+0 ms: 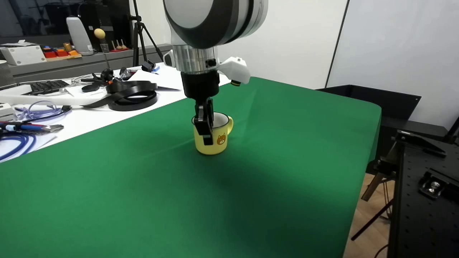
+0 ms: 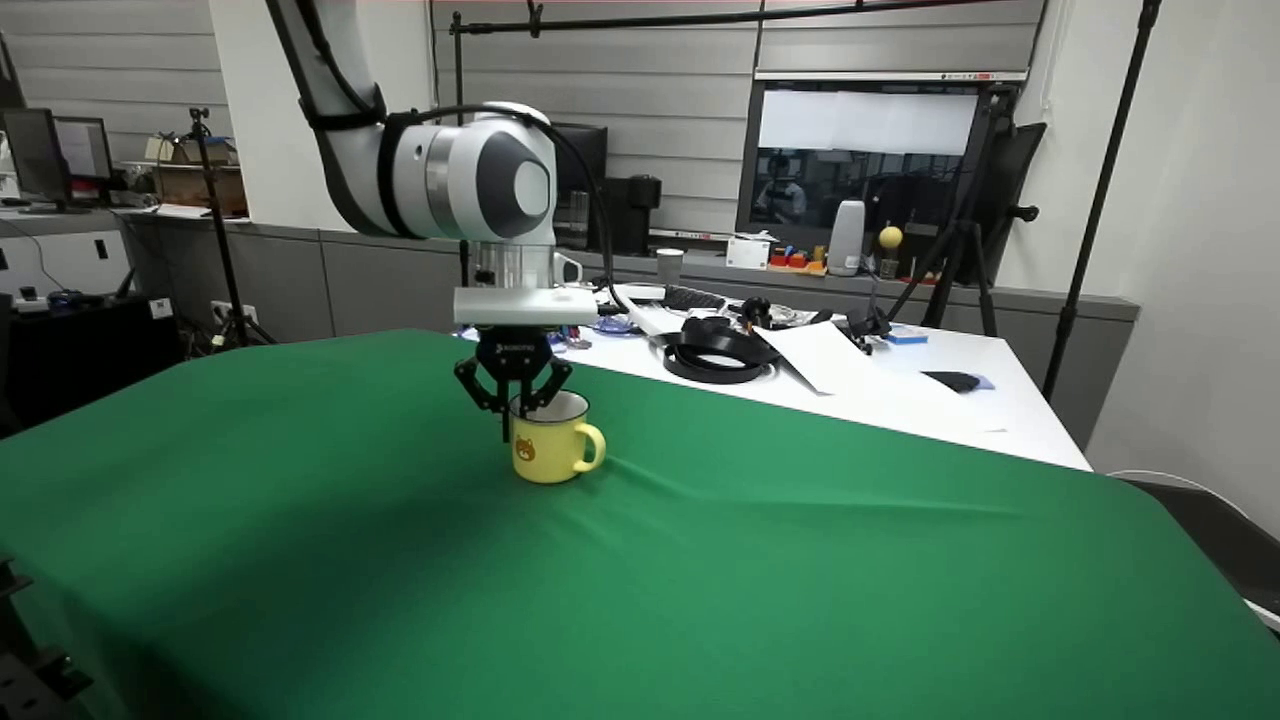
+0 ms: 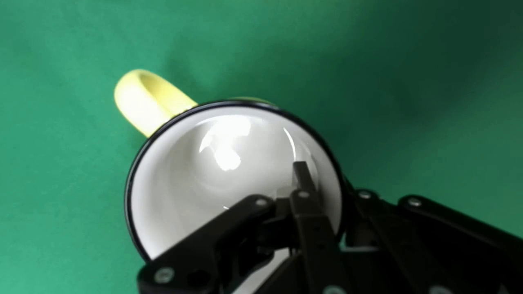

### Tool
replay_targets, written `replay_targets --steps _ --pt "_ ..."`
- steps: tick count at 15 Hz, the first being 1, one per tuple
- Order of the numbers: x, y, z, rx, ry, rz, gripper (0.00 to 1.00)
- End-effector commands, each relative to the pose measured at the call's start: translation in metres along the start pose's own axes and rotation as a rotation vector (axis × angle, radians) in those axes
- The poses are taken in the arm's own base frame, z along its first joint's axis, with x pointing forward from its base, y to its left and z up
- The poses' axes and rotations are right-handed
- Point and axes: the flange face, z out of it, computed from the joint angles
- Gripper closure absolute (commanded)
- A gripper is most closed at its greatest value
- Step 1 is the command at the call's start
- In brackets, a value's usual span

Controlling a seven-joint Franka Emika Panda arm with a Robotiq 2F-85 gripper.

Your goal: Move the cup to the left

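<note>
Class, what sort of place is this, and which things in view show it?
Likely a robotics lab, perhaps within an office: a robot arm reaches over a green-covered table, a keyboard lies amid clutter, and computer monitors stand in the background.

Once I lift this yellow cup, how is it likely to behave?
Probably stiff: the cup has an even, round rim. Possibly slippery, given glossy highlights inside. It may tilt, as the fingers straddle only one side, away from the handle.
</note>
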Motion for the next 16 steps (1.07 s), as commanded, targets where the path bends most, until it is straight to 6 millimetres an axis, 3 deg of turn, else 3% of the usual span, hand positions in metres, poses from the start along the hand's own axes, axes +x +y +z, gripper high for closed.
replay_targets --steps 1,8,10,16 --pt "0.010 0.004 -0.008 -0.019 -0.009 -0.012 0.53" --pt "0.008 -0.006 -0.046 -0.067 0.029 -0.047 0.04" --pt "0.005 -0.011 -0.061 -0.082 0.053 -0.045 0.00" --pt "-0.015 -0.018 -0.091 -0.029 0.042 0.026 0.00"
